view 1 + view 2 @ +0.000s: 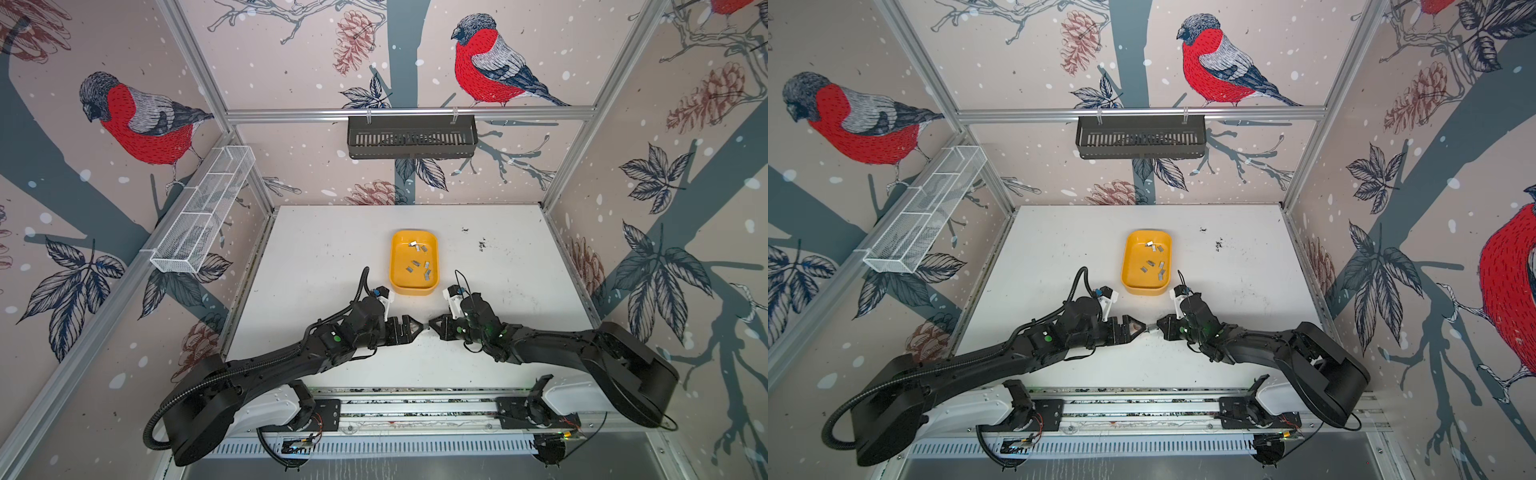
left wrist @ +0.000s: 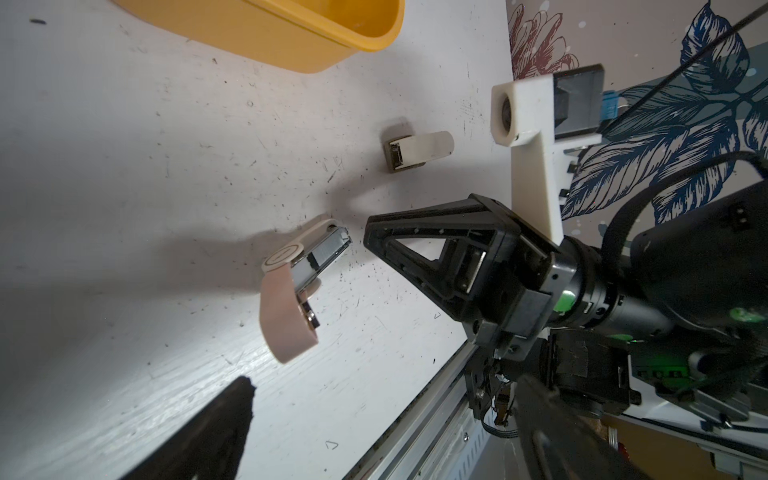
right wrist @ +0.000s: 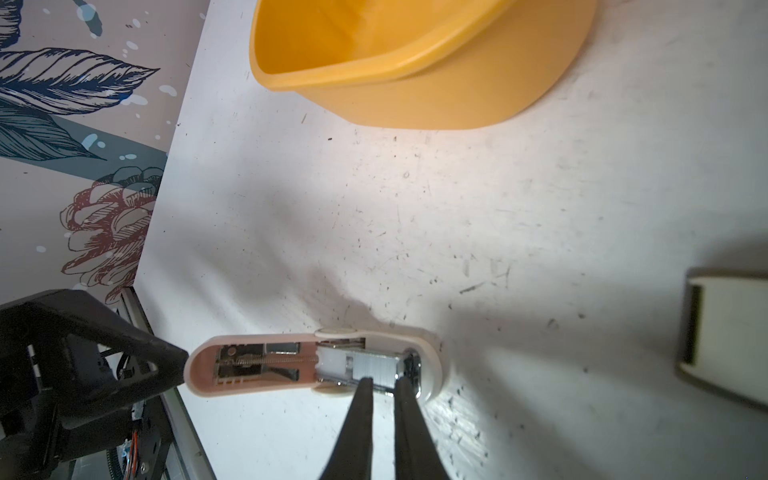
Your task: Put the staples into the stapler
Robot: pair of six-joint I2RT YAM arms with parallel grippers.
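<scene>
The stapler (image 3: pixel 257 361) lies opened flat on the table (image 3: pixel 498 208) between my arms, with staples (image 3: pixel 376 368) in its channel. My right gripper (image 3: pixel 383 381) is pinched nearly closed over them, but I can't tell if it grips. My left gripper (image 1: pixel 417 328) gapes wide and holds nothing. More staples sit in the yellow tray (image 1: pixel 393 266) nearby.

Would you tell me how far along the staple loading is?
Done: the small pink plastic stapler lies flipped open, a grey metal staple strip in its channel. In hand: the right hand is at that strip; the open left hand is at the cover's end. Left: closing the cover.
</scene>
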